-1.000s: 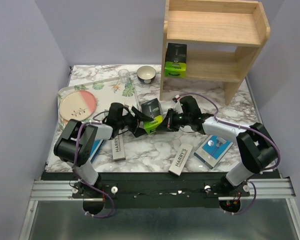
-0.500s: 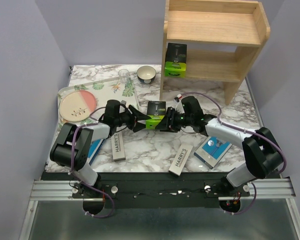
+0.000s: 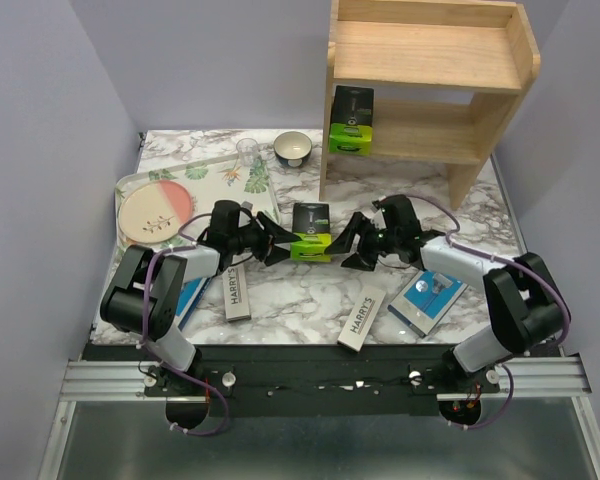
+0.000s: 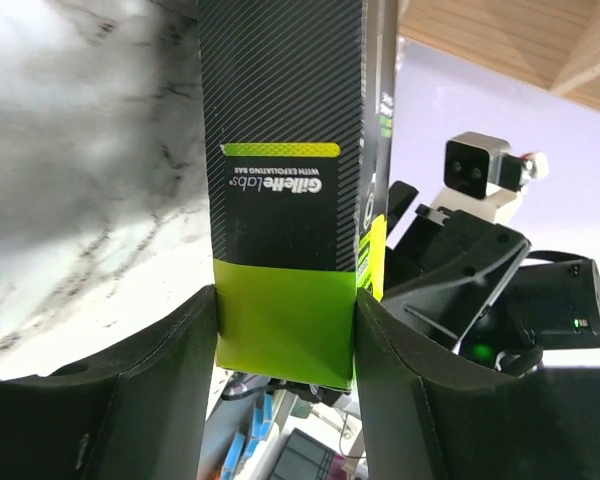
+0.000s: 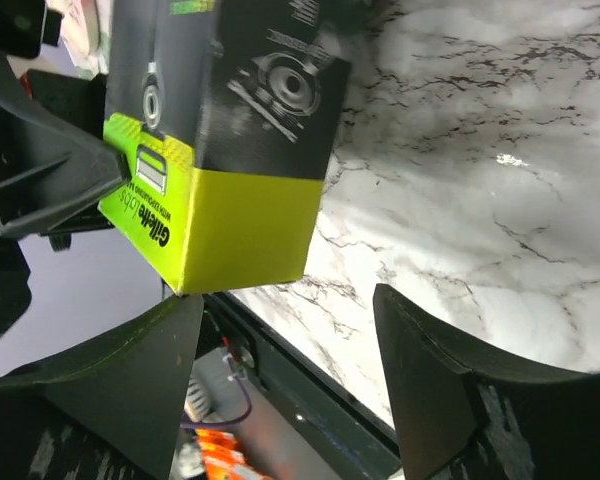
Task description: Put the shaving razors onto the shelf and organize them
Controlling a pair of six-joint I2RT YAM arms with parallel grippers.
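My left gripper (image 3: 288,243) is shut on a black razor box with a lime-green end (image 3: 310,232), holding it just above the middle of the table. In the left wrist view both fingers (image 4: 180,380) press the box's lime end (image 4: 285,320). My right gripper (image 3: 348,243) stands open just right of the box, touching nothing; its fingers (image 5: 430,370) are spread beside the box (image 5: 230,130). A second black-and-lime box (image 3: 351,120) stands on the lower tier of the wooden shelf (image 3: 435,60). Two white Harry's boxes (image 3: 238,292) (image 3: 362,320) and a blue-and-white pack (image 3: 427,300) lie near the front edge.
Another blue pack (image 3: 188,298) lies partly under the left arm. A floral tray (image 3: 195,172) with a pink plate (image 3: 155,212) sits at the left. A small bowl (image 3: 293,148) and a clear glass (image 3: 247,150) stand behind the arms, left of the shelf.
The right gripper opened and drew back to the right of the black-and-lime box. The left gripper closed on the box, which went from tilted to level.
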